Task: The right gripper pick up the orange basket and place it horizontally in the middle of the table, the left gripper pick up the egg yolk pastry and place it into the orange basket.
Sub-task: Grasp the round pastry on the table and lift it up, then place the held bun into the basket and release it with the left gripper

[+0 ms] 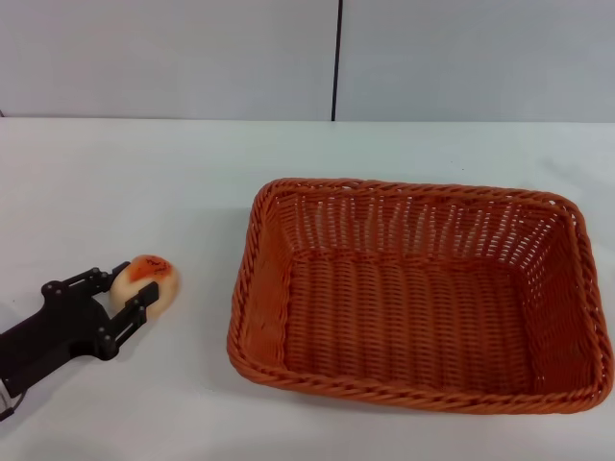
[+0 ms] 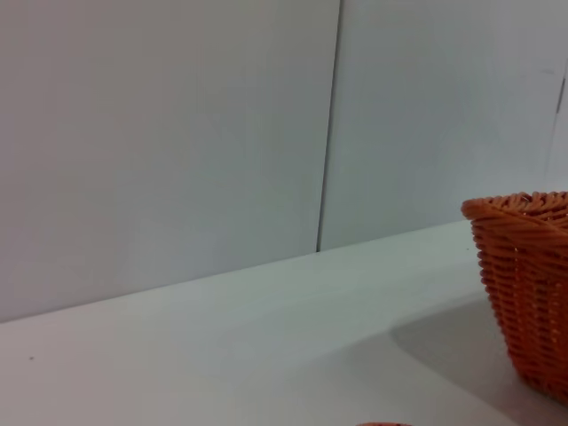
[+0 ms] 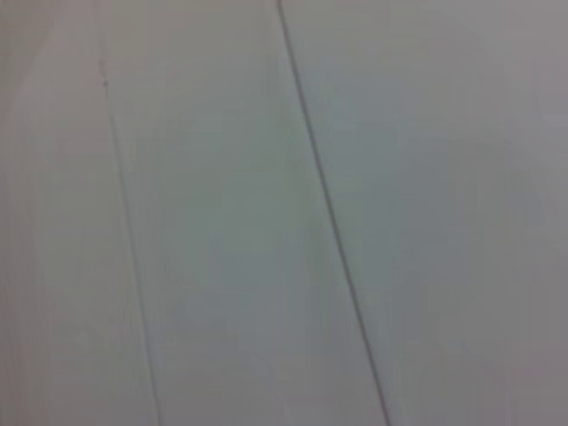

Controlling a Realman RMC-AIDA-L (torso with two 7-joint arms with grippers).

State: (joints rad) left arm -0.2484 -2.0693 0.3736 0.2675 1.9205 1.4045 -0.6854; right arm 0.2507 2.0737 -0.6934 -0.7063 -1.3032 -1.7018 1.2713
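The egg yolk pastry (image 1: 152, 280), a small cream bun with an orange-red top, sits low at the table's (image 1: 144, 182) left front. My left gripper (image 1: 135, 284) reaches in from the lower left, with one black finger on each side of the pastry's near part, closing on it. The orange basket (image 1: 567, 216) lies horizontally at the middle-right of the table and has nothing inside. In the left wrist view, the basket's (image 2: 525, 275) corner shows and a sliver of the pastry (image 2: 383, 424) sits at the picture's edge. My right gripper is out of view; the right wrist view shows only grey wall.
A grey panelled wall (image 1: 192, 58) with a dark vertical seam (image 1: 335, 58) runs behind the table. Bare white tabletop separates the pastry from the basket's left rim (image 1: 248, 279).
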